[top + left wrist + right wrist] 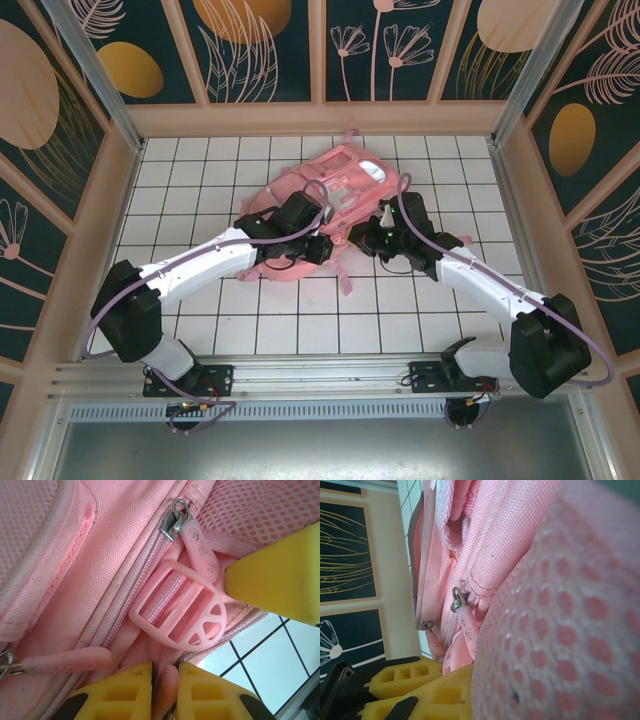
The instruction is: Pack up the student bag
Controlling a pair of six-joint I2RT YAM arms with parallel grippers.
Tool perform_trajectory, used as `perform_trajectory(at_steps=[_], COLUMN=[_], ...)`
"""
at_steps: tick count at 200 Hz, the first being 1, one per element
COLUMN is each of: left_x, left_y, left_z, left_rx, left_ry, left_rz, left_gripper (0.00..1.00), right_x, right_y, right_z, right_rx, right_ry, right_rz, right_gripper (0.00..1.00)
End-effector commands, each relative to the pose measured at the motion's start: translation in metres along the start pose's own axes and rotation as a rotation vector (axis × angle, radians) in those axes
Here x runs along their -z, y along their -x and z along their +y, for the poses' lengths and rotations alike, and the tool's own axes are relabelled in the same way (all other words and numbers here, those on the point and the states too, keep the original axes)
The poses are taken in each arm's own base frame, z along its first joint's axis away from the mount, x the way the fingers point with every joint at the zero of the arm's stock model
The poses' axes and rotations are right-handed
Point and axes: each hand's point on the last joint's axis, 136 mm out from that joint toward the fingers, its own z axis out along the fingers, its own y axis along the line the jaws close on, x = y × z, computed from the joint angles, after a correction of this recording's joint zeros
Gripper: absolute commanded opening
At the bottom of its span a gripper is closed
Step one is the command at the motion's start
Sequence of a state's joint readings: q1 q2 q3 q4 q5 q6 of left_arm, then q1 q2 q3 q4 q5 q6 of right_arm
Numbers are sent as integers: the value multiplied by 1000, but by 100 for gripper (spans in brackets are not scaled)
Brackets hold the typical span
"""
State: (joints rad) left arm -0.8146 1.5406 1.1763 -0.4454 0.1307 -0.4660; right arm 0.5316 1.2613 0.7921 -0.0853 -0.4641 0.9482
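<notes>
**Both grippers pressed together at the backpack**

Top view: the backpack (345, 170) lies on the bench (300, 320). Both wrists cover the backpack's near edge, so the fingertips are hard to make out.

Left wrist view: the left gripper (165, 666), its fingers nearly together, pinches a pink tab (166, 692) beside the backpack's zip seam.

Right wrist view: blurred mesh of the backpack crowds the frame. The right gripper (445, 672) is pressed together against the backpack's fabric. I cannot tell what it holds, if anything.

Right end effector (448, 674) pinches the student bag (510, 540).
</notes>
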Motion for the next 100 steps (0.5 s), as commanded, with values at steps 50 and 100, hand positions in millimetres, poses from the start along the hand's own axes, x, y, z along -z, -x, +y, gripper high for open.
perform_trajectory(at_steps=[50, 100], left_x=[15, 10], left_y=[1, -4], left_z=[-2, 5], left_rx=[107, 115], left_ry=[-130, -110], left_rz=[-131, -129], left_gripper=[18, 22], right_x=[14, 15], right_y=[6, 5], right_z=[54, 53], right_rx=[100, 99], right_ry=[183, 185], right_rz=[-25, -21], right_gripper=[0, 0])
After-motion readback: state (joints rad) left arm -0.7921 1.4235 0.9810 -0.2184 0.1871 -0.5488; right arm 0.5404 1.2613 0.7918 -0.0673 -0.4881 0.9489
